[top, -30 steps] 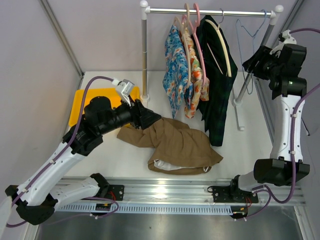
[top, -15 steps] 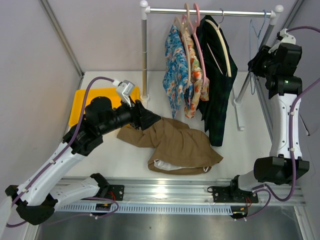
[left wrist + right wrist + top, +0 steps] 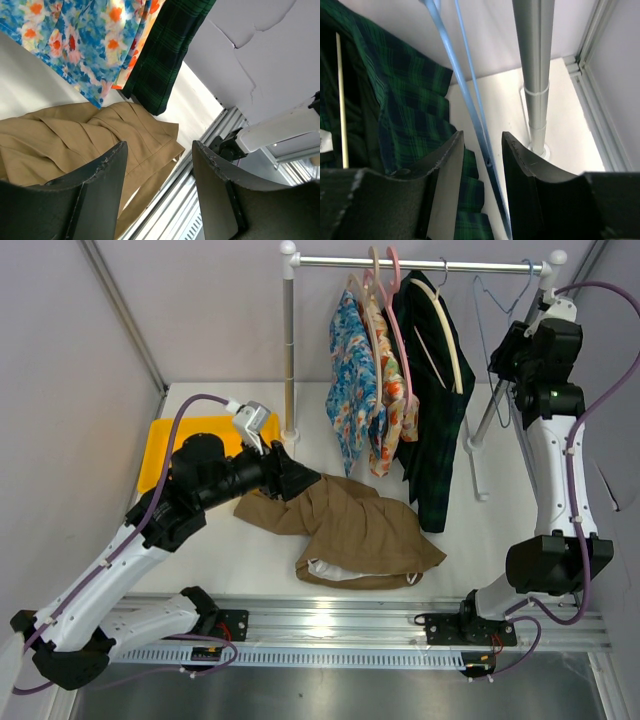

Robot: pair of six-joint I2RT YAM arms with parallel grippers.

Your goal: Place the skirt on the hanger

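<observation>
The skirt (image 3: 350, 530) lies crumpled mid-frame near the table's (image 3: 500, 540) front edge. The left gripper (image 3: 298, 478) is partly open at its upper-left corner. At upper right, the upstretched right gripper (image 3: 482, 136) narrowly straddles the hanger (image 3: 466, 100) wire, seemingly unpinched.

— Any writing for us to read around the left pincer (image 3: 159, 146) or the right pincer (image 3: 482, 135)?
— None that we can make out: no label, brand, number or sign is legible to us in any view.
</observation>
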